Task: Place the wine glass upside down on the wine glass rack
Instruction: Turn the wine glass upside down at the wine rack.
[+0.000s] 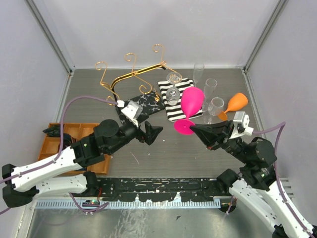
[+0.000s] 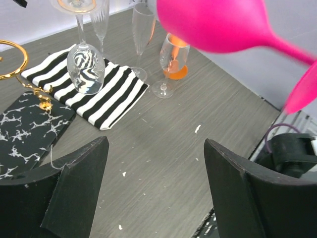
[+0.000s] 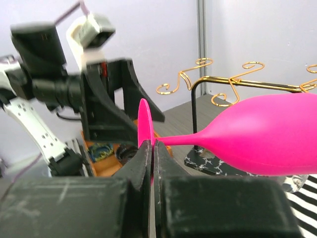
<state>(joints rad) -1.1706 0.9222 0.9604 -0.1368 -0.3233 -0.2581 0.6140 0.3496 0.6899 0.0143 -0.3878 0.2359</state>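
Right of the table's (image 1: 163,161) middle, your right gripper (image 3: 152,148) is clamping the probably slick wine glass (image 1: 192,101) by its foot; left gripper (image 2: 156,153) is gaping.

**Cell backdrop: grey desk, pale panel walls**

Grey wood-grain laminate desk (image 1: 163,158), with small white flecks (image 2: 197,129) on the surface. Plain pale lavender panel walls: back wall (image 1: 148,25), left wall (image 1: 25,74), right wall (image 1: 292,59). Silver aluminium frame posts (image 1: 51,34) stand in both back corners. Scuffed black strip (image 1: 163,186) runs along the near edge, with a ribbed silver rail (image 1: 148,203) just beside it. Light is even, shadows soft.
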